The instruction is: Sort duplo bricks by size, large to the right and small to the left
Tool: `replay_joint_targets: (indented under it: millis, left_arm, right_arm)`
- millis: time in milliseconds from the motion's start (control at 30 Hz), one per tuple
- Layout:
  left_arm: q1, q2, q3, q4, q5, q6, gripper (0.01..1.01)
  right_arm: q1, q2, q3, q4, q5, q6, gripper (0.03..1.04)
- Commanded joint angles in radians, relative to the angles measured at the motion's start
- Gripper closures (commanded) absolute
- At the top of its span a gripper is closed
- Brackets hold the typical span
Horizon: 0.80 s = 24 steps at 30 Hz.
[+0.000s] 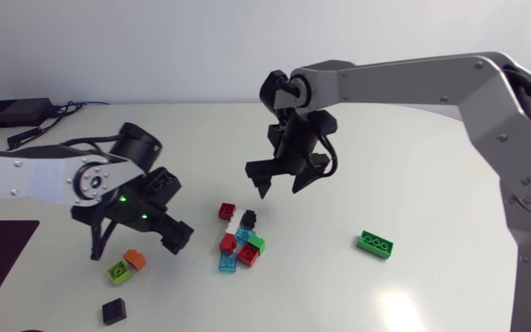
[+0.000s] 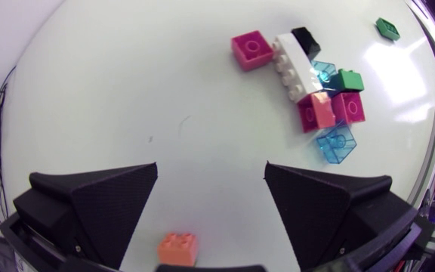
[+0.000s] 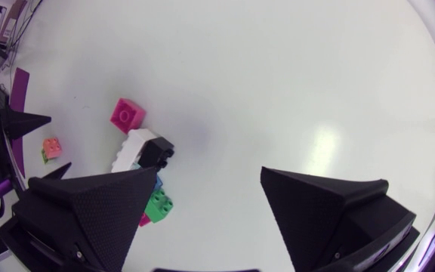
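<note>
We see the white table (image 1: 201, 138) brightly and evenly lit from above; a glare patch sits on it near the green brick (image 1: 375, 243), and the bricks (image 1: 230, 243) cast only soft, faint shadows.

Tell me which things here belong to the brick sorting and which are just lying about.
Job: mixed brick pile; long green brick; orange brick; lime brick; black brick.
Lying about: black box, far left corner.
</note>
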Motion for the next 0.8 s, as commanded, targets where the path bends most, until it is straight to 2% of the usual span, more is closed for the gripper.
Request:
replay_joint_targets:
  millis: [0,100,300,633,767]
  left_arm:
    - [-0.076,0.083,0.066,0.001,0.0,-0.023,0.043]
    - [-0.142,0.152,0.119,-0.003,0.0,-0.053,0.043]
    - [-0.205,0.197,0.186,-0.003,0.0,-0.093,0.043]
    - [-0.216,0.172,0.214,-0.037,0.003,-0.102,0.043]
    - [-0.226,0.227,0.232,-0.037,0.003,-0.11,0.043]
  right_arm:
    - [-0.047,-0.062,-0.045,0.006,-0.013,-0.019,0.07]
    - [-0.089,-0.097,-0.089,0.009,-0.025,-0.033,0.07]
    - [-0.13,-0.149,-0.163,0.023,-0.027,-0.05,0.07]
    - [-0.144,-0.184,-0.212,0.037,-0.031,-0.054,0.07]
    - [-0.144,-0.189,-0.232,0.051,-0.034,-0.054,0.07]
